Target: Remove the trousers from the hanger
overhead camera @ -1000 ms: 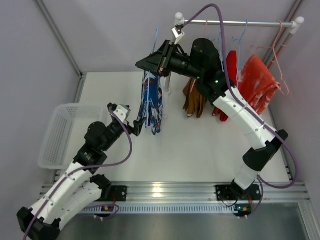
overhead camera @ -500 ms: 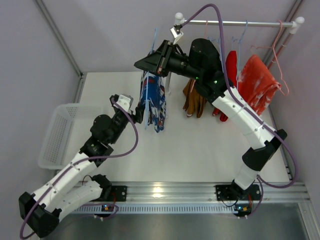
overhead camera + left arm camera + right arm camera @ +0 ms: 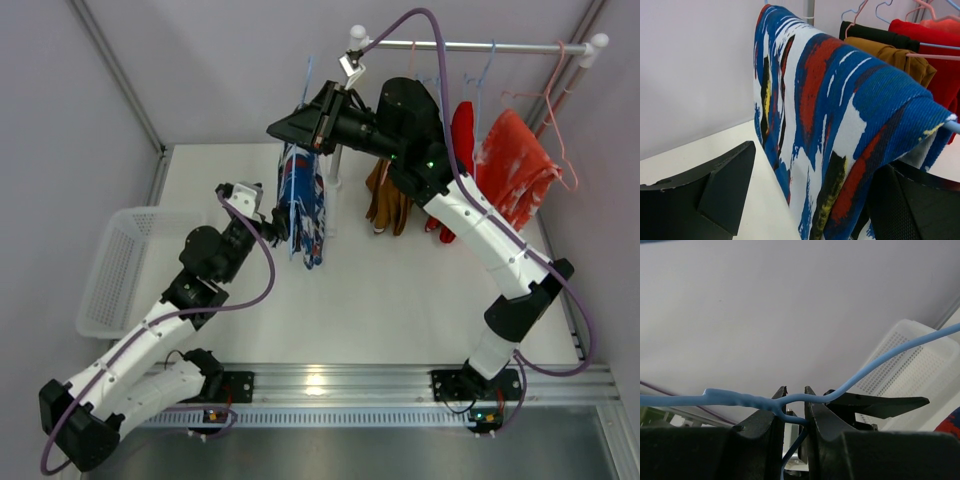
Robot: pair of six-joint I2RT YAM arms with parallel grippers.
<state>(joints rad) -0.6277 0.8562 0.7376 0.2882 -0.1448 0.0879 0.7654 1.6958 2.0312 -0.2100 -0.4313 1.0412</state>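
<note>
— Left of the rail (image 3: 480, 46), seen from above: blue patterned trousers (image 3: 302, 205) folded over a blue hanger (image 3: 309, 72), held clear of it. Soft, light, likely to slide off.
— Left wrist?
— Left gripper (image 3: 820, 195): jaws apart, cloth between, not pinched. Worth gripping below the fold. Tan trousers (image 3: 890, 55) and red trousers (image 3: 935, 55) crowded railward.
— Right wrist?
— Right gripper (image 3: 795, 394) clamped on the hanger wire; basket (image 3: 910, 365) beyond, away from the rail.

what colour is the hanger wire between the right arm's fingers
The hanger is light blue, seen best in the right wrist view.
</note>
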